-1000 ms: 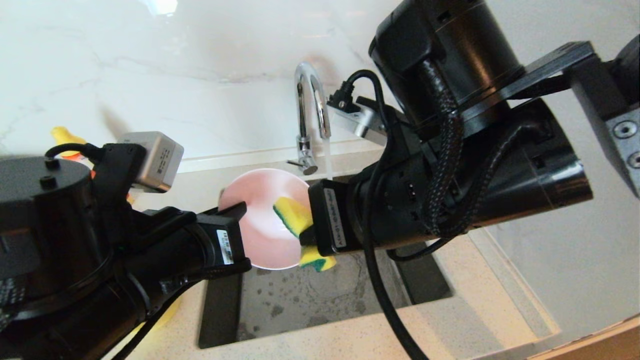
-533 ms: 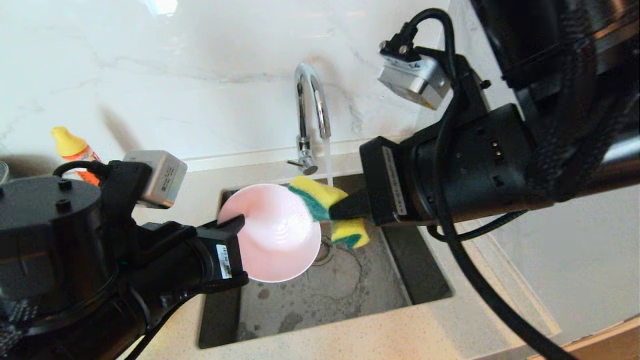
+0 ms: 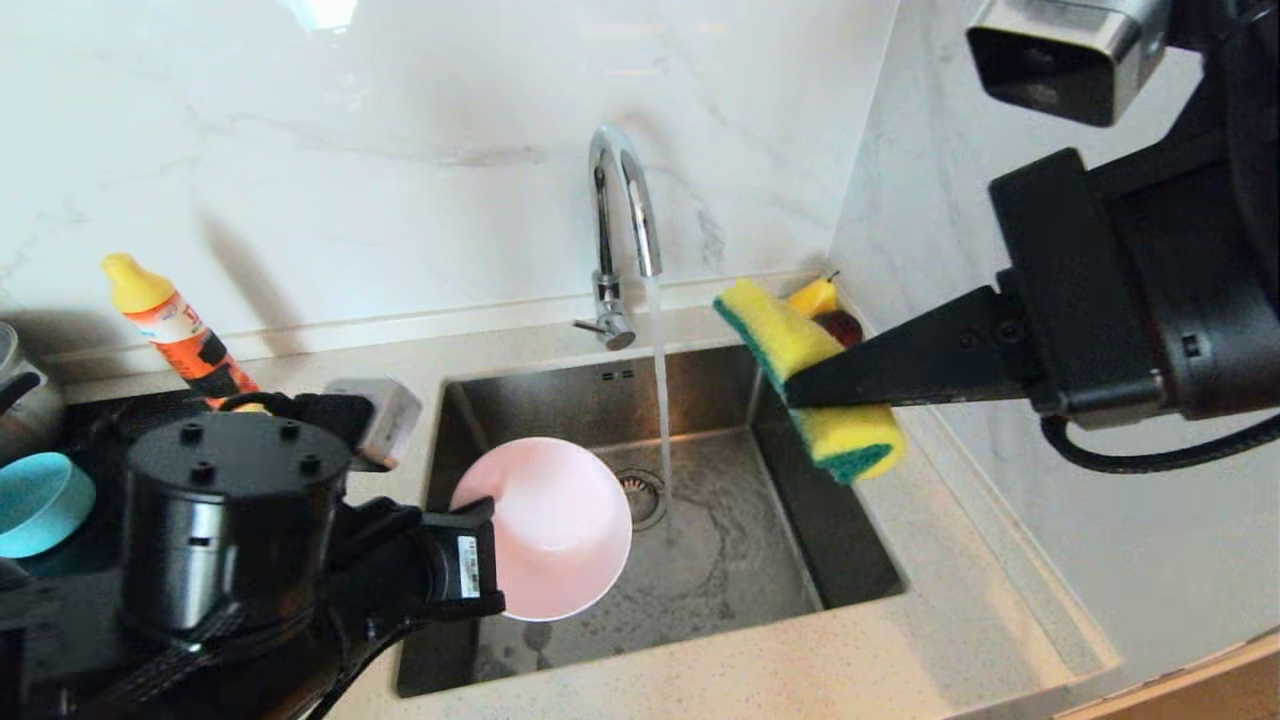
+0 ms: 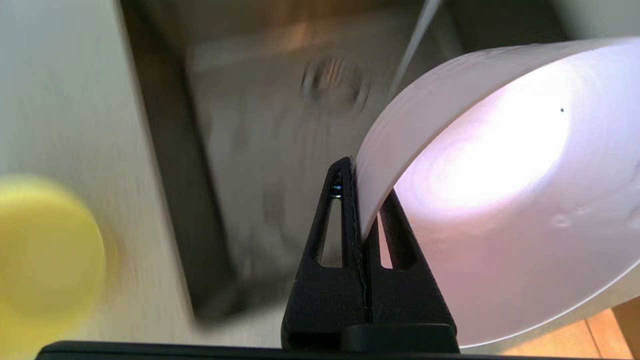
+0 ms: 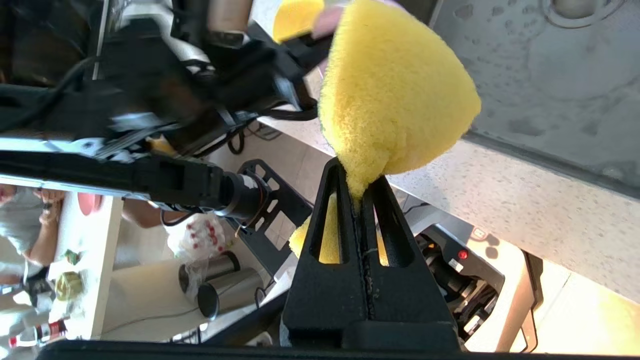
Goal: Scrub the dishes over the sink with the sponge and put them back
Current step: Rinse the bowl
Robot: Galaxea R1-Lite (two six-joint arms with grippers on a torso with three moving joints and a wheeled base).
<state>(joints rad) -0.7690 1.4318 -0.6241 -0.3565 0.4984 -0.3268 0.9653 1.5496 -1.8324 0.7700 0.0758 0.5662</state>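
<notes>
Left gripper (image 3: 478,520) sits lower left of the head frame, clamped tight on the rim of the pink bowl (image 3: 550,525), which hangs tilted over the left part of the sink (image 3: 800,520). Right gripper (image 3: 800,385) comes in from the right edge, pinched shut on the sponge (image 3: 815,375), held up over the sink's right rim, well apart from the bowl. The tap (image 3: 622,215) is running, the stream landing just right of the drain. A blue bowl (image 3: 38,500) sits at the far left edge.
</notes>
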